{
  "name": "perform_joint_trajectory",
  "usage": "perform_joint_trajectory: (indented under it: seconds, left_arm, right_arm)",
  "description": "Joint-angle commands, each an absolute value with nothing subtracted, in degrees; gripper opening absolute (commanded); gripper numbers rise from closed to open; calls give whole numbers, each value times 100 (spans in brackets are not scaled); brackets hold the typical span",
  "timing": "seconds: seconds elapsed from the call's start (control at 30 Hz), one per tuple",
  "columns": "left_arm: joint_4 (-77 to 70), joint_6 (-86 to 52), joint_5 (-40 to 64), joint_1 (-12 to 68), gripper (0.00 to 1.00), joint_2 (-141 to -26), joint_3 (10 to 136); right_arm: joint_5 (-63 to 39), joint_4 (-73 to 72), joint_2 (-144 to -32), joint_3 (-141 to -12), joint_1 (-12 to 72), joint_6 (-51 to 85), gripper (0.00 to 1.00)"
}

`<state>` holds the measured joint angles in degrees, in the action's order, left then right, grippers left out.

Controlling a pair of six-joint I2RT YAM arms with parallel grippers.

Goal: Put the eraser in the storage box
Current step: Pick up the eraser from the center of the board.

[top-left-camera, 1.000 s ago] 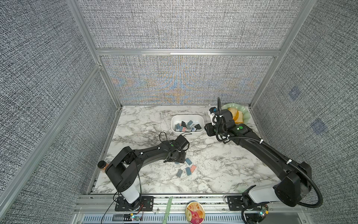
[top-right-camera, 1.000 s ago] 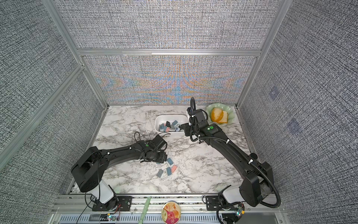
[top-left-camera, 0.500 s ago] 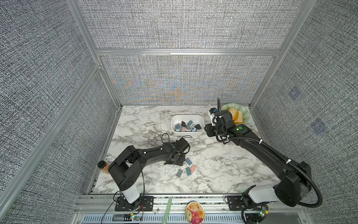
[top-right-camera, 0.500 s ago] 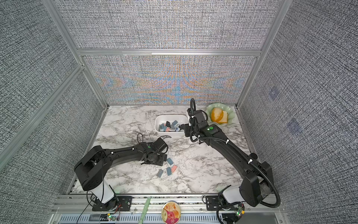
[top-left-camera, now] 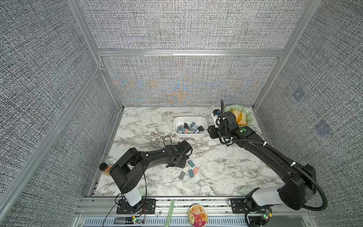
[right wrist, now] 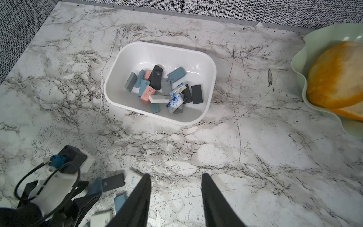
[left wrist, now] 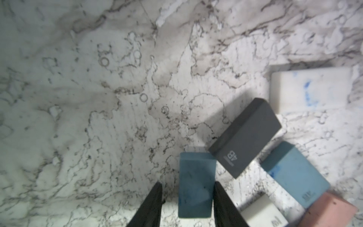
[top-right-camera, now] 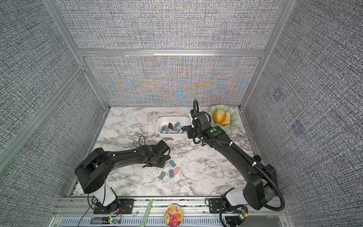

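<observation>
The eraser (left wrist: 195, 186), a teal block, lies flat on the marble worktop (left wrist: 98, 88), well apart from the storage box (top-left-camera: 204, 120) and between the fingers of the left end effector (left wrist: 187, 183). Those fingers stand spread around it: one looks to be against its side, the other shows a gap (so no pinch). A black eraser (left wrist: 245, 137) sits just beside its corner. The right end effector (right wrist: 176, 175) hovers near the box, fingers spread, holding nothing.
</observation>
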<state>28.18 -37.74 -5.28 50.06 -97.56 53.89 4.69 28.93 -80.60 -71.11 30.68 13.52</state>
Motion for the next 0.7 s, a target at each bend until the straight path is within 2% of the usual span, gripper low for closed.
perform_joint_trajectory:
  seconds: [0.0,0.27,0.67]
  left_arm:
    - [2838,-3827,-351,5010,38,-9879,5346]
    - [2795,-3858,-306,5042,28,-9741,5353]
    - [3007,-3977,-528,5039,27,-9488,5570]
  right_arm:
    - [562,2837,-8046,-7115,3067,1390,46]
    - [589,2828,-8067,-7125,3067,1398,46]
    - [642,2851,-8043,-7111,3063,1385,46]
